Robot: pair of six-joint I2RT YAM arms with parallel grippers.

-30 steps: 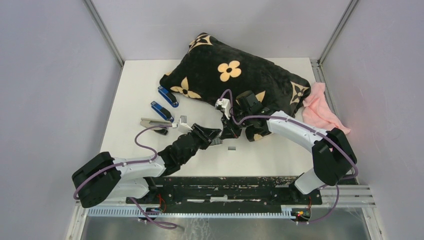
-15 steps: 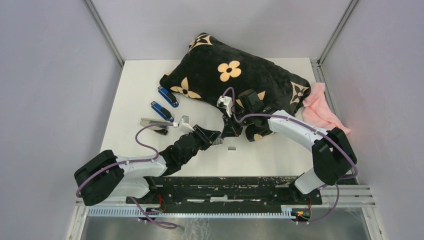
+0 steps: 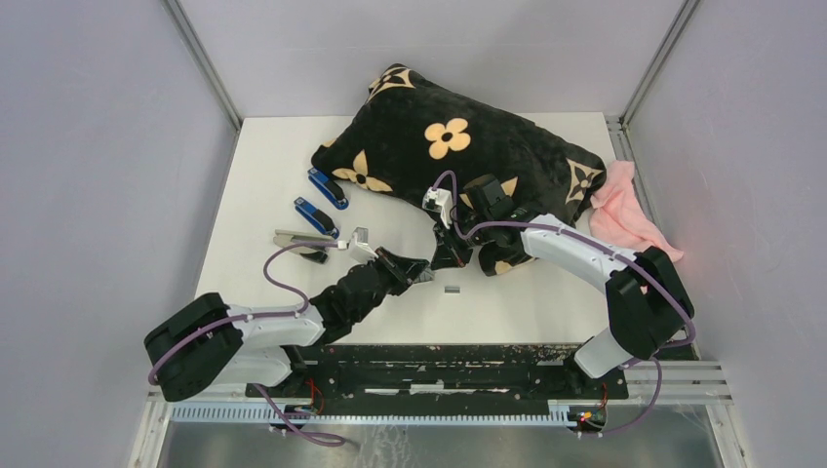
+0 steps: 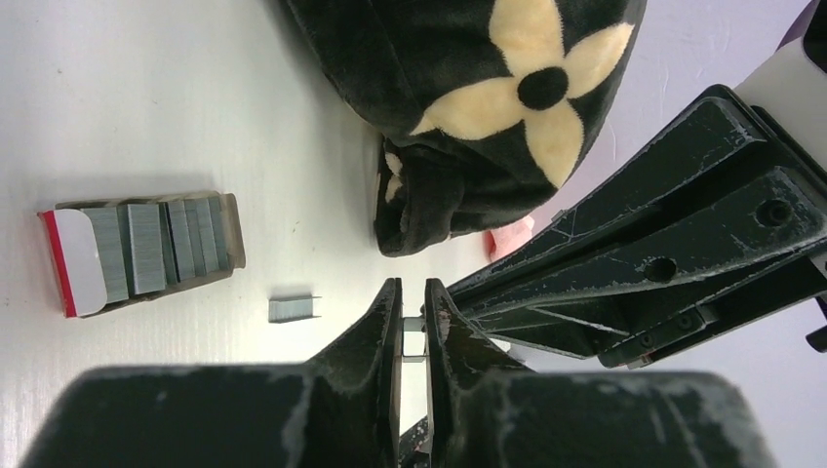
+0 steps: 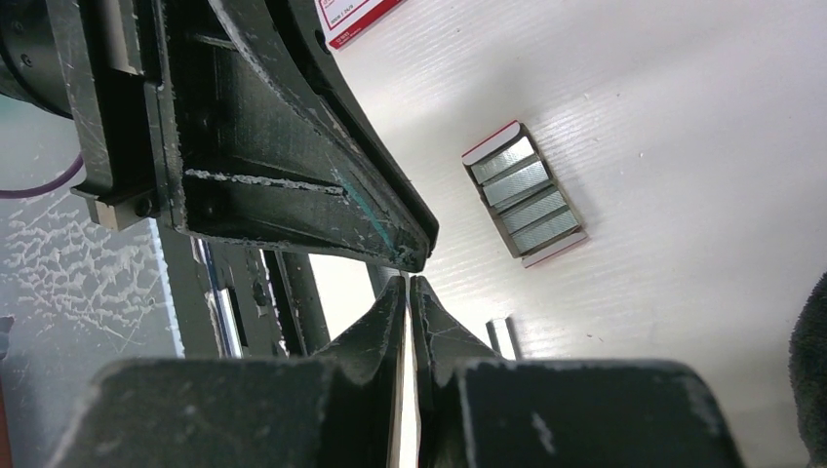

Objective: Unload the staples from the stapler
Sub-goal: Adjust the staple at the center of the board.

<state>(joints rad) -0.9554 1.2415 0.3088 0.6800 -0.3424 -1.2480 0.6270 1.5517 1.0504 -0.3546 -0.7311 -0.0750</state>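
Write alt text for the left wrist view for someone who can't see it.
The left tool is pinched shut on a silvery staple strip, with the right tool close beside it. On the white table lie a loose strip, an open box of staples and a black flowered pillow.

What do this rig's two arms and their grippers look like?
The left arm and right arm share one build: white link shells between bulky black joint housings, with a purple cable looping alongside each. The left gripper and right gripper are black, with long tapering fingers, scuffed and scratched pale along the edges.
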